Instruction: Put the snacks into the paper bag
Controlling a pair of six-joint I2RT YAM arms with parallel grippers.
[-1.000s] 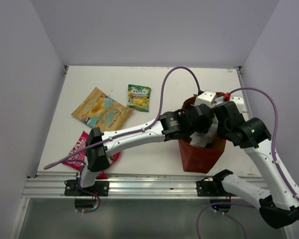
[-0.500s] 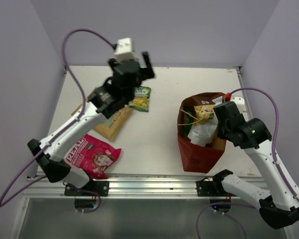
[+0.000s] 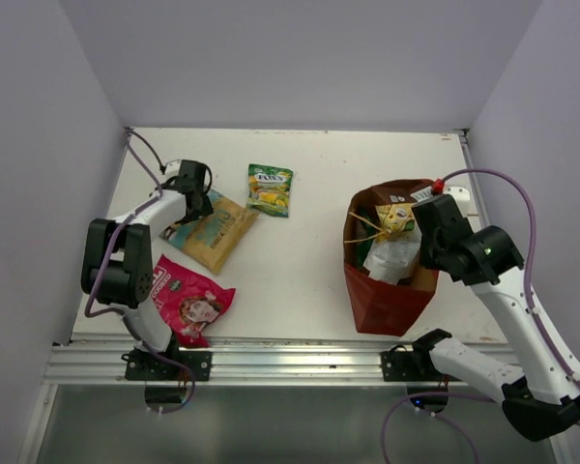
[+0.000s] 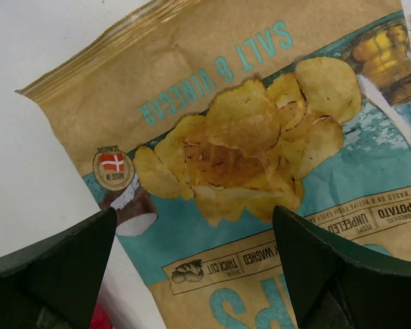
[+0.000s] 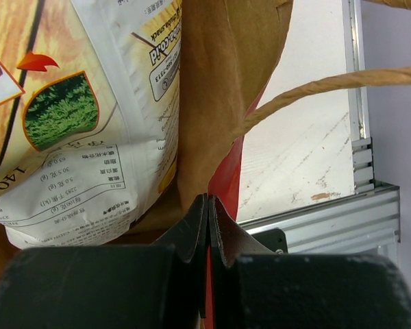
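The reddish-brown paper bag (image 3: 387,295) stands open at the right. A white-and-brown packet (image 3: 391,253) lies inside it and also shows in the right wrist view (image 5: 89,137). My right gripper (image 3: 431,235) is shut on the bag's right wall (image 5: 267,130). My left gripper (image 3: 195,198) is open and low over the tan-and-teal packet (image 3: 217,234). That packet fills the left wrist view (image 4: 246,137), between my fingers (image 4: 55,267). The green-yellow packet (image 3: 270,188) and the pink-red packet (image 3: 188,304) lie on the table. The dark green packet is partly visible inside the bag.
A twisted bag handle (image 5: 315,86) arcs past my right gripper. The table's metal rail (image 3: 271,362) runs along the near edge, with grey walls on the other three sides. The pink-red packet lies close to the left arm's base.
My left arm has swung from the bag across to the far left and come down over the tan-and-teal packet. The right gripper has kept its hold on the bag.
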